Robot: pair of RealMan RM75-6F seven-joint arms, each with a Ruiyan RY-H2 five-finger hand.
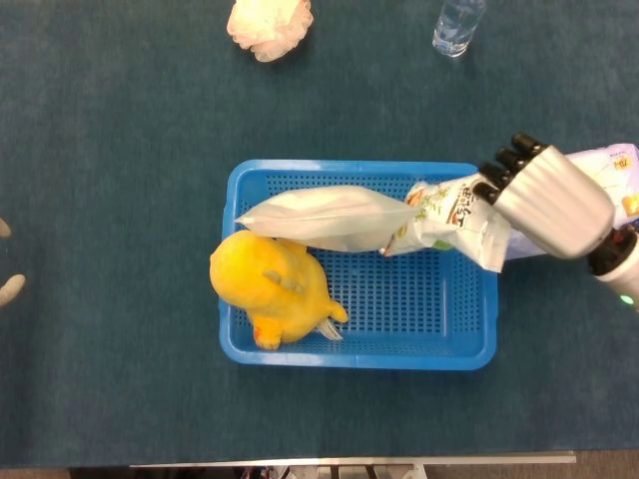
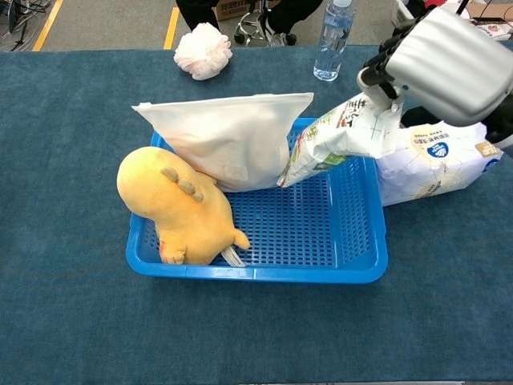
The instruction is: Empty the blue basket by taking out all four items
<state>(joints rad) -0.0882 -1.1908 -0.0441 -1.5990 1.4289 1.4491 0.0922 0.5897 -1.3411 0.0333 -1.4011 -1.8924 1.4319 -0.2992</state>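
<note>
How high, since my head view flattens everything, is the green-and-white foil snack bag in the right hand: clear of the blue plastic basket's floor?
Observer: In the chest view the snack bag hangs tilted from the right hand, and its lower corner appears off the mesh floor of the blue basket.
Operator: Does the white fabric pouch lie flat?
Observer: No, the white pouch stands upright on its edge at the basket's far side.
</note>
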